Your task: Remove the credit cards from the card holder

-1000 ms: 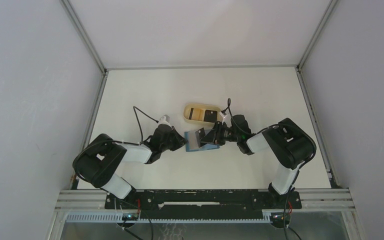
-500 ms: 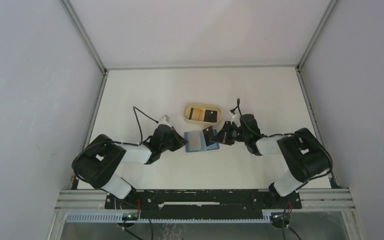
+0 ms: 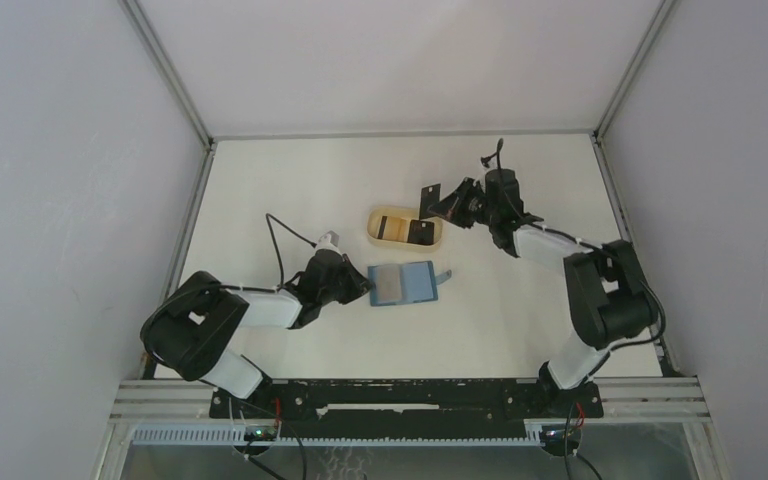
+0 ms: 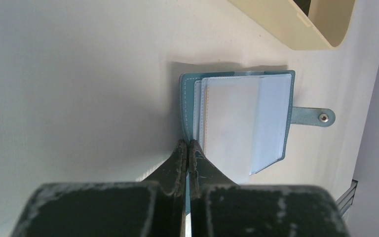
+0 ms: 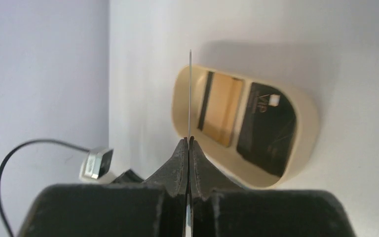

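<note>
Now credit card [image 5: 190,98] shows edge-on; card holder [image 3: 403,284] points tab [image 3: 445,273] rightward.

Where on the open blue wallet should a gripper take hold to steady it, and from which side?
Pinch the wallet by its bare cover edge on the side away from the snap tab, coming in low along the table, as the left gripper does. It lies open and flat, so probably only a thin edge offers a bite.
</note>
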Controlling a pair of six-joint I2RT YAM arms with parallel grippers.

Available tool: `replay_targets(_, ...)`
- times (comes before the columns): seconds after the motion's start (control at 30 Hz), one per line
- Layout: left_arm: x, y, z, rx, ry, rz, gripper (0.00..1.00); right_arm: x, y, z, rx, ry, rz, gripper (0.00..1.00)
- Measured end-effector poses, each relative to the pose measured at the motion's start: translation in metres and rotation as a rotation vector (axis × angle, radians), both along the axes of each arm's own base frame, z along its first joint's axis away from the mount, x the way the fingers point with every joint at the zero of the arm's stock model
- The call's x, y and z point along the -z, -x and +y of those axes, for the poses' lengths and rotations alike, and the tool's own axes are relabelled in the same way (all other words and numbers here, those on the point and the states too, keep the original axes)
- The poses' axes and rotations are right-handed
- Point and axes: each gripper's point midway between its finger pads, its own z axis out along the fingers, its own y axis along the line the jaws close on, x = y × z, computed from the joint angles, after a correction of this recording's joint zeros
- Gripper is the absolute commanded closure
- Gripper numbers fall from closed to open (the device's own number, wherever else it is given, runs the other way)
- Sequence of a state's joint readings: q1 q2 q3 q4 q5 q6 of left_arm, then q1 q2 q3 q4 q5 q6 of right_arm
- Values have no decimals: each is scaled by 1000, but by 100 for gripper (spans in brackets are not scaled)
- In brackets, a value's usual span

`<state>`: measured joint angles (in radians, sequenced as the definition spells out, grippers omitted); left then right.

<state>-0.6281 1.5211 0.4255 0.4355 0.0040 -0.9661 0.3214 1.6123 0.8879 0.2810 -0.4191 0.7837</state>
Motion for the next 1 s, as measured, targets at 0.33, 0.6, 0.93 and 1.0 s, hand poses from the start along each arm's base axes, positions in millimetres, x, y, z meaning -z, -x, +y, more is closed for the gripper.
replay_targets(0.33, 0, 2, 2, 4, -7, 1, 100, 68, -12, -2, 101, 0, 319, 100)
replay_targets(0.6, 0, 4, 1, 12, 0, 1, 100, 72, -11, 4, 97, -13, 345, 100)
replay_targets(0.93, 0, 7, 1, 21, 8, -1, 100, 75, -2, 16, 65, 8, 359, 98)
replay_targets(1.0, 0, 8, 1, 23, 11, -1, 100, 75, 2, 19, 59, 17, 364, 98)
